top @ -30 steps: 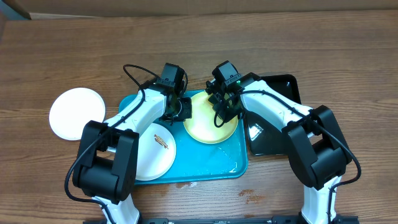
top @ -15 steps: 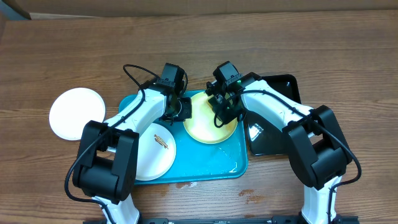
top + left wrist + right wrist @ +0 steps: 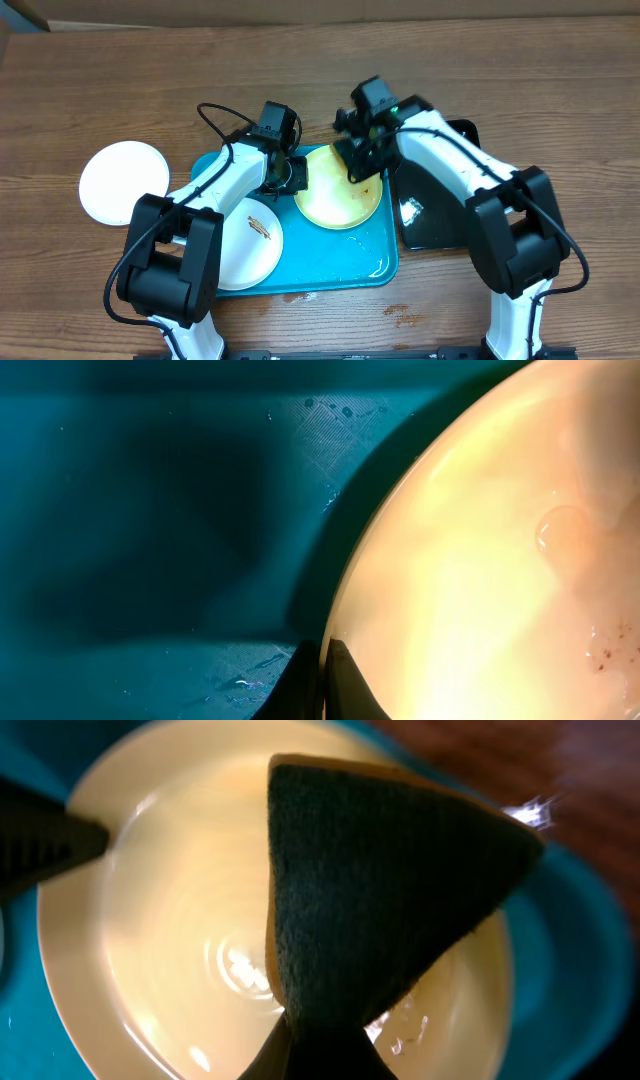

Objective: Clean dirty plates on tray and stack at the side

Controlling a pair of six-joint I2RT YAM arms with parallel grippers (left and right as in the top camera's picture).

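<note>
The pale yellow-green plate (image 3: 335, 200) lies wet on the turquoise tray (image 3: 340, 262); a small brown smear shows on its right part. My left gripper (image 3: 297, 176) is shut on its left rim (image 3: 345, 620). My right gripper (image 3: 362, 160) is shut on a dark green sponge (image 3: 380, 890) and holds it over the plate's far right part (image 3: 170, 920). A white plate (image 3: 245, 245) with a dark smear lies on the tray's left half. Another white plate (image 3: 123, 182), with no smear, lies on the table left of the tray.
A glossy black tray (image 3: 440, 200) lies right of the turquoise tray, under my right arm. Water drops sit on the turquoise tray's front right part (image 3: 375, 262). A small stain (image 3: 405, 317) marks the wooden table near the front.
My right gripper has lifted with the sponge and moved back, off the plate's middle. The left gripper and the plates have not moved.
</note>
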